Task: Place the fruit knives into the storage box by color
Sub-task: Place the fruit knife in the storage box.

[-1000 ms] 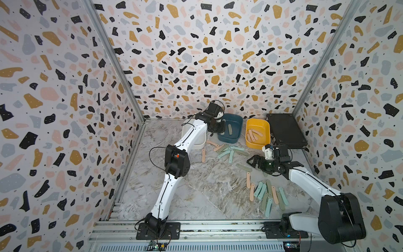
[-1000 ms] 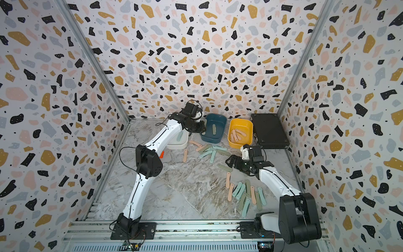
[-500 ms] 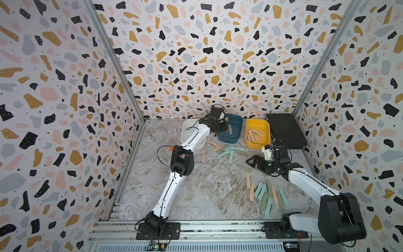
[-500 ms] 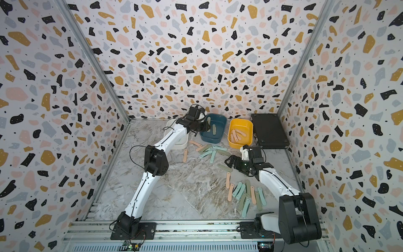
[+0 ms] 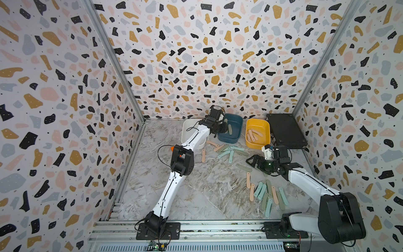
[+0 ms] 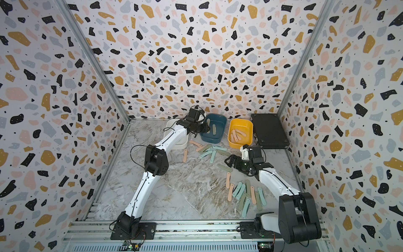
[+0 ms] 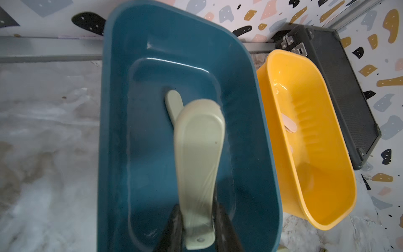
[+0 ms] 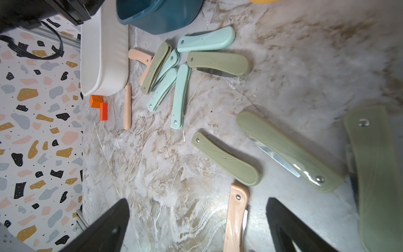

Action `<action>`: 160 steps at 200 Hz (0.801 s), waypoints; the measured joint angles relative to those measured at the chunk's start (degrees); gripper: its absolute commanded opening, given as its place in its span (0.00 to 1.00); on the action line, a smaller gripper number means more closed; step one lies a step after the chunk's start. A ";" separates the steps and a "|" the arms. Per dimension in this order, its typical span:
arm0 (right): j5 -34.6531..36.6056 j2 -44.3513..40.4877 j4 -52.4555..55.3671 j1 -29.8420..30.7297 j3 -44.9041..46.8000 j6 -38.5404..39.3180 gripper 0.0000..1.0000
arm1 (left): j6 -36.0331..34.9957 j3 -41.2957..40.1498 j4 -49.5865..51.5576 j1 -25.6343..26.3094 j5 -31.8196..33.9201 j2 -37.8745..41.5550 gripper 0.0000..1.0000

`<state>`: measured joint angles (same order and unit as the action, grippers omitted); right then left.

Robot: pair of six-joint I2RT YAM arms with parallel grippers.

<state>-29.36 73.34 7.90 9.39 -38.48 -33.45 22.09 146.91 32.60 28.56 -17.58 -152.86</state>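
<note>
Over the dark teal tub (image 7: pixel 250 152), your left pincer (image 7: pixel 197 220) is clamped on one end of a sage green knife (image 7: pixel 199 148). The knife's long axis runs along the tub's length, with its free end above a second green knife (image 7: pixel 172 104) lying on the tub floor, so opening the jaws should drop it in cleanly. Your right pincer (image 8: pixel 196 209) gapes wide and empty above the table (image 8: pixel 152 174), a loose green knife (image 8: pixel 226 162) just beyond its tips.

Both arms (image 5: pixel 168 192) have white links (image 5: pixel 309 181), bulky black joints (image 5: pixel 182 160) and thin black cables (image 5: pixel 158 152).
</note>
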 measured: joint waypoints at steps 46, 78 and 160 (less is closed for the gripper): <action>-1.05 0.31 -1.38 0.00 0.68 -0.26 1.00 | -0.46 -0.52 1.95 0.00 -0.39 0.00 0.49; -1.55 0.83 -1.99 0.00 0.72 -0.24 0.98 | -1.16 -2.49 4.24 0.11 -0.11 2.49 0.75; 0.48 7.45 -2.08 0.02 0.76 2.99 0.79 | 3.50 -34.42 5.09 5.22 1.88 38.66 0.99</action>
<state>-28.88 80.79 5.82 9.41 -37.71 -30.46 25.58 112.49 37.69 33.78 -15.70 -114.19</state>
